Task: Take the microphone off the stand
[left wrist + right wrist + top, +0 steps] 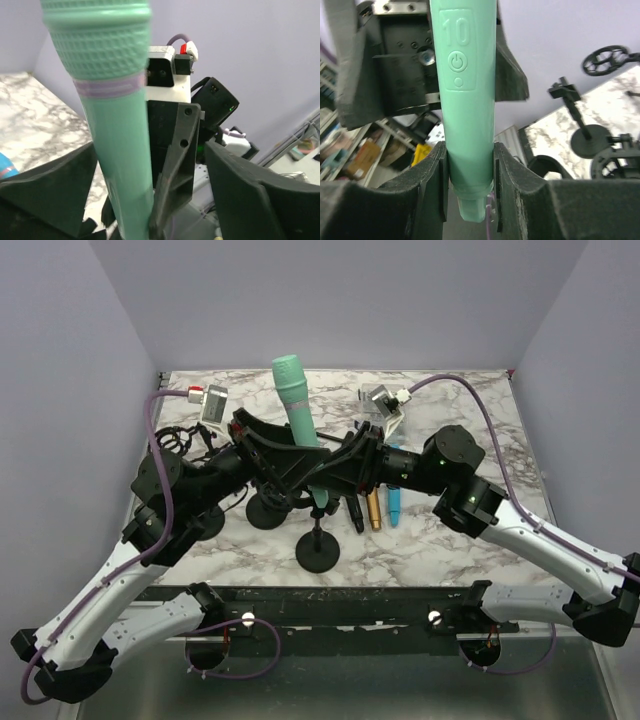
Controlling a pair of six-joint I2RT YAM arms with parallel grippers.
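A mint-green microphone [298, 415] stands nearly upright, head up, above a black stand [318, 548] near the table's front. My right gripper [325, 478] is shut on its lower end, and in the right wrist view both fingers [432, 175] press the green handle [469, 100]. The plug end hangs free below them. My left gripper [292, 462] is open around the microphone's body [122, 165], with gaps on both sides. From above I cannot tell whether the microphone still touches the stand's top.
Black [355, 512], gold [373, 510] and blue [395, 505] microphones lie on the marble table [450, 540] right of the stand. Two more stand bases [268, 512] [205, 525] sit to the left. The black ring-shaped top of a stand is at the back left.
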